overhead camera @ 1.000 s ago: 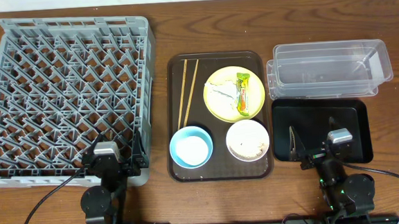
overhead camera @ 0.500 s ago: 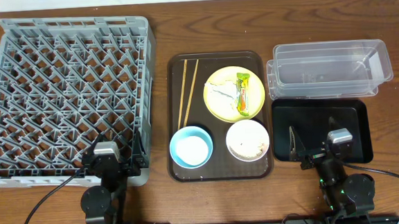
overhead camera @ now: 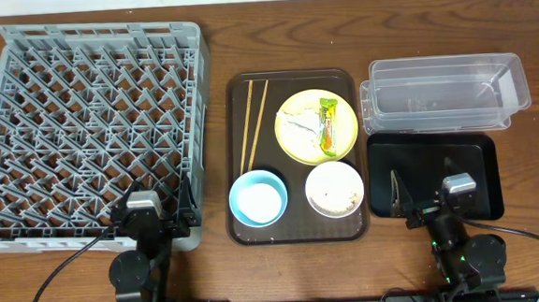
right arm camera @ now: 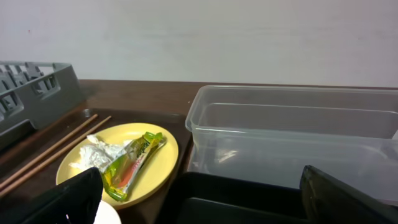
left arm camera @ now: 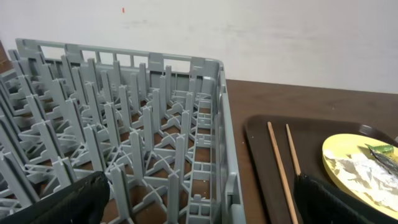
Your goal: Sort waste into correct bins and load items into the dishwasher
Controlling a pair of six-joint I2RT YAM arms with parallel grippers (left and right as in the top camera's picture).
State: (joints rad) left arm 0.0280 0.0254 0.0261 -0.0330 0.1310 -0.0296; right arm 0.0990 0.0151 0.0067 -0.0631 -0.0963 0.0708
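Observation:
A yellow plate (overhead camera: 316,127) on the brown tray holds an orange-and-green wrapper (overhead camera: 327,125) and a crumpled white tissue (overhead camera: 298,126); both show in the right wrist view, wrapper (right arm camera: 132,162), tissue (right arm camera: 93,151). Chopsticks (overhead camera: 253,124) lie at the tray's left. A light blue bowl (overhead camera: 257,198) and a white bowl (overhead camera: 334,188) with rice scraps sit in front. The grey dish rack (overhead camera: 85,125) is at left. The clear tub (overhead camera: 444,93) and black tray (overhead camera: 434,175) are at right. My left gripper (overhead camera: 152,214) is open at the rack's near edge. My right gripper (overhead camera: 432,200) is open over the black tray.
The brown serving tray (overhead camera: 298,226) sits between the rack and the bins. A pale wall stands behind the table in both wrist views. Bare wood table (overhead camera: 272,38) lies behind the tray.

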